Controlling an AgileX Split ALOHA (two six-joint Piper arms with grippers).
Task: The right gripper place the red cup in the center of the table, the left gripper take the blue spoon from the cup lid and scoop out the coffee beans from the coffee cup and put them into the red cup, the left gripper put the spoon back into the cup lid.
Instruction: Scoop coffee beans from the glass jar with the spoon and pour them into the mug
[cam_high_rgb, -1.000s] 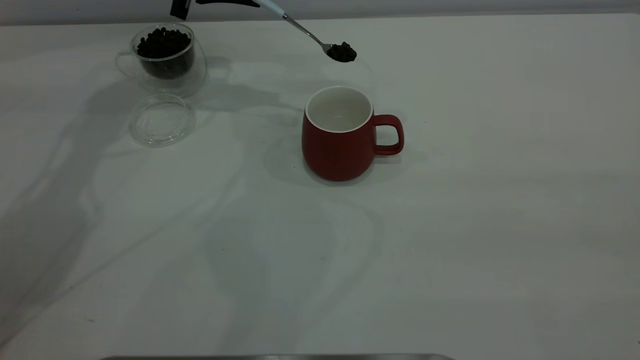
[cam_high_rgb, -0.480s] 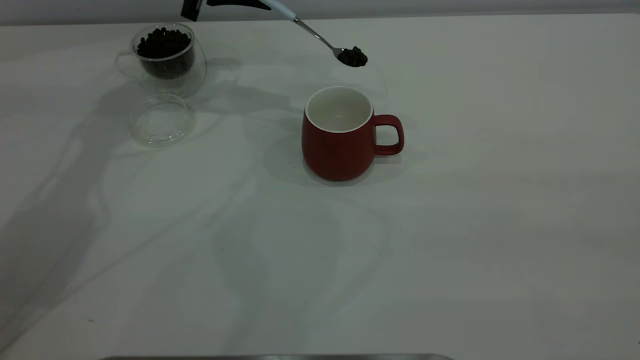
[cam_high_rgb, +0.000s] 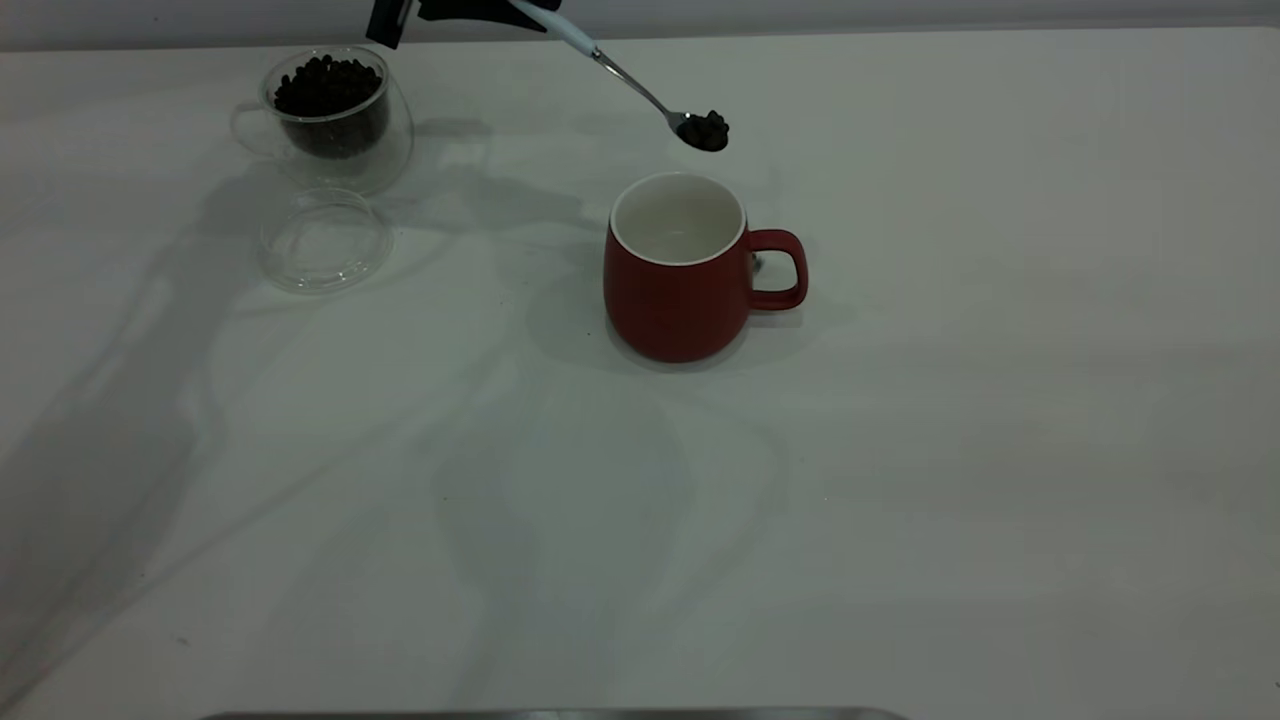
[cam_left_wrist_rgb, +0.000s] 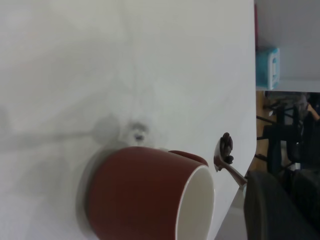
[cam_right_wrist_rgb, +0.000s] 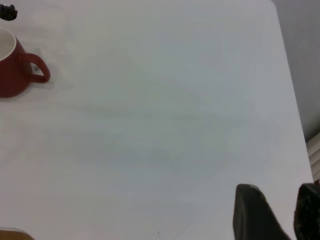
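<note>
The red cup (cam_high_rgb: 678, 285) stands upright mid-table, its white inside empty, its handle pointing right. My left gripper (cam_high_rgb: 505, 8), at the top edge, is shut on the pale handle of the blue spoon (cam_high_rgb: 640, 92). The spoon's bowl carries coffee beans (cam_high_rgb: 704, 130) just above and behind the cup's rim. The left wrist view shows the beans (cam_left_wrist_rgb: 227, 146) beside the cup (cam_left_wrist_rgb: 145, 195). The glass coffee cup (cam_high_rgb: 332, 118), full of beans, stands far left, with the empty cup lid (cam_high_rgb: 323, 241) in front of it. My right gripper (cam_right_wrist_rgb: 280, 212) is open and empty, far right of the cup (cam_right_wrist_rgb: 14, 75).
The white table (cam_high_rgb: 900, 450) is bare to the right of and in front of the cup. A small grey mark (cam_high_rgb: 757, 263) shows on the table inside the handle loop. Beyond the table edge, a light-blue box (cam_left_wrist_rgb: 267, 67) and chairs show in the left wrist view.
The loaded spoon has come down and slightly right, closer to the red cup's rim. A small grey mark has appeared by the cup's handle. Nothing else moved.
</note>
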